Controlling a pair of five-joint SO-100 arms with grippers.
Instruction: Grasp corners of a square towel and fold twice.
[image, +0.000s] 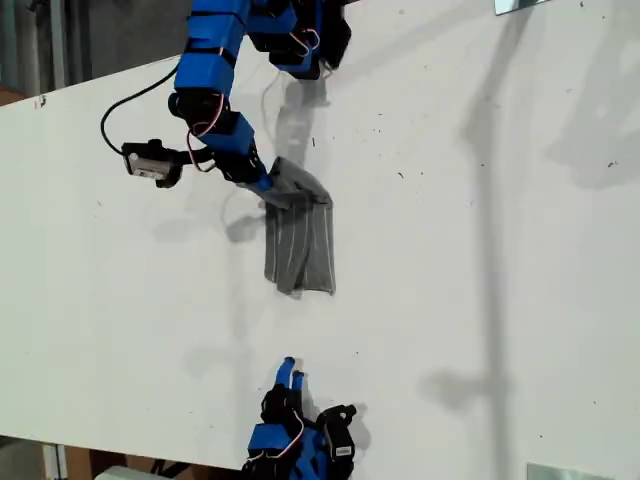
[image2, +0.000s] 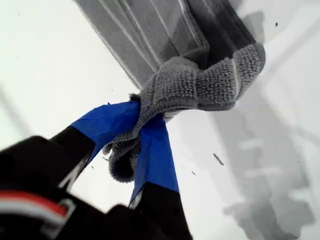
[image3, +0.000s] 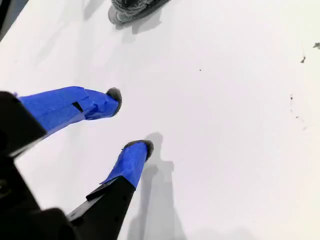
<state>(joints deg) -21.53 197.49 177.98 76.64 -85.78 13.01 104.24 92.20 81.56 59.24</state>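
Your first hand (image2: 142, 122) pinches a corner of the folded towel (image: 298, 240); your second hand (image3: 131, 122) hangs parted, empty, above the bench (image: 480, 250).

My second hand (image3: 129, 125): two blue-taped fingers (image3: 70, 107) with dark rounded tips, spread apart, nothing between them, poised over the surface (image3: 225, 150). Surface: white, plain, a few small dark specks, soft shadow beneath the fingers. Towel (image3: 132, 9): grey edge only, lying well apart from my hand at the frame's border.
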